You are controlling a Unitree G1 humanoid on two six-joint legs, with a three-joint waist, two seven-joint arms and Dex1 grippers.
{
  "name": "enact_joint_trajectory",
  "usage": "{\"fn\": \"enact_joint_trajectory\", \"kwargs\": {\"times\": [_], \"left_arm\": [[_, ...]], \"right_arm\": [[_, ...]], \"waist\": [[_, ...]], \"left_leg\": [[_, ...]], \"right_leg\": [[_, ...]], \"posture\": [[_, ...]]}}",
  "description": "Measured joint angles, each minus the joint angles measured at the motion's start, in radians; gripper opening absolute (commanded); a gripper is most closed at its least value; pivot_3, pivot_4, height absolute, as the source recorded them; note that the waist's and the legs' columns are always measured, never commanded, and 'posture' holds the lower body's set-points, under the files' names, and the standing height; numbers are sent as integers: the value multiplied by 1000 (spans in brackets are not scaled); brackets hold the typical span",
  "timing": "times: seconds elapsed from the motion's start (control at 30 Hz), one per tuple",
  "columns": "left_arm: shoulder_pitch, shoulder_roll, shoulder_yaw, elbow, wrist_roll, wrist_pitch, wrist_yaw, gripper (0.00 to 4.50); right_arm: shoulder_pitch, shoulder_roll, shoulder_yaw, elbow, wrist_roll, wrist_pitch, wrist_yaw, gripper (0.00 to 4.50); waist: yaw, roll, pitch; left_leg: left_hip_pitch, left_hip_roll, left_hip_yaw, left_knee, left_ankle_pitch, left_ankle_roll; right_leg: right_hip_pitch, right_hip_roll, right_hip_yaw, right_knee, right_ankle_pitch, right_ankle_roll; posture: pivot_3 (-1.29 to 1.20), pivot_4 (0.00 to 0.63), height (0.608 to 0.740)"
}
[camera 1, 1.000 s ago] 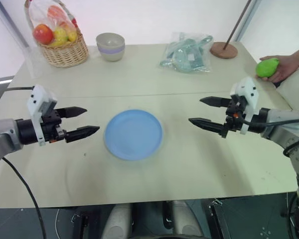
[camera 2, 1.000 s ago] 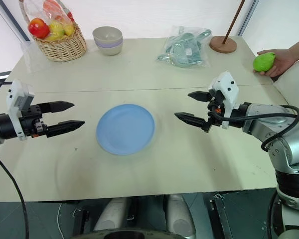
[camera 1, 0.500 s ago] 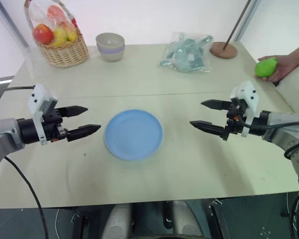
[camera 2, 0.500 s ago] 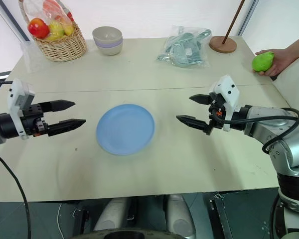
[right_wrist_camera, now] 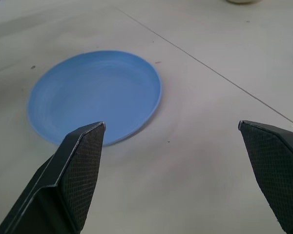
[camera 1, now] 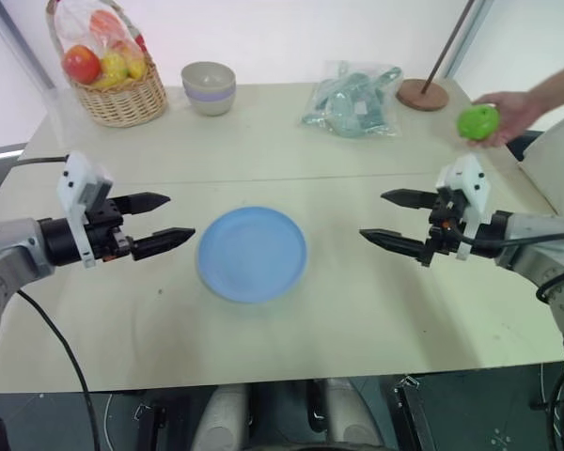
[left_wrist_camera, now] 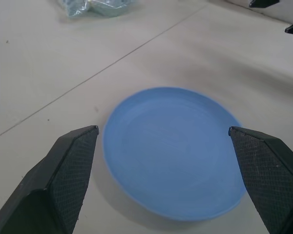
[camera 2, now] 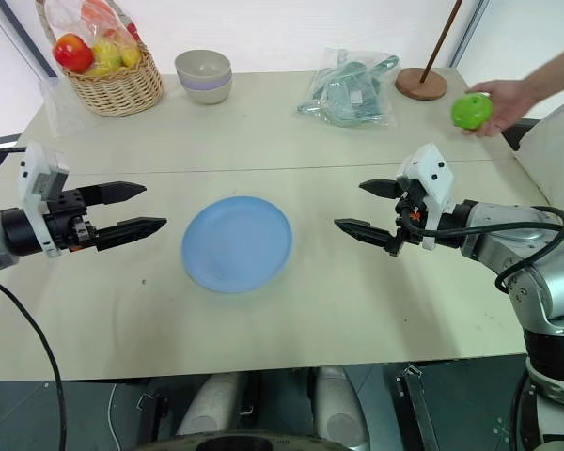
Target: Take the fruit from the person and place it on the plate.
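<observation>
The person's bare forearm [camera 1: 555,86] runs off the picture's right side. The clear plastic bag of pale green items [camera 1: 352,99] near the tabletop's far edge shows its contents. The thin brown pole [camera 1: 453,42] is cut off above.

Bright green fruit [camera 1: 477,121], light blue plate [camera 1: 252,254], beige lilac-banded bowl [camera 1: 208,86].

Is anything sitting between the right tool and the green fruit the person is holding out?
Nothing visible. The fruit is in the person's hand above the table's far right corner, and only bare table lies between it and the open right tool.
</observation>
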Motion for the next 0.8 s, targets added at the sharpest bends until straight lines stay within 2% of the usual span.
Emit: {"fn": "enact_joint_trajectory", "kwargs": {"times": [0.33,0.8], "left_arm": [[-74,-114,-34,6,20,-8,120,4461],[-107,-141,-43,31,19,-3,143,4461]], "right_arm": [[-29,38,-2,0,1,-14,-83,4500],[-138,116,35,-22,79,96,-166,4500]], "waist": [[0,0,0],[0,0,0]], "left_leg": [[0,0,0,0,0,0],[0,0,0,0,0,0]], "right_leg": [[0,0,0,0,2,3],[0,1,0,0,2,3]], "posture": [[0,150,740],[0,150,740]]}}
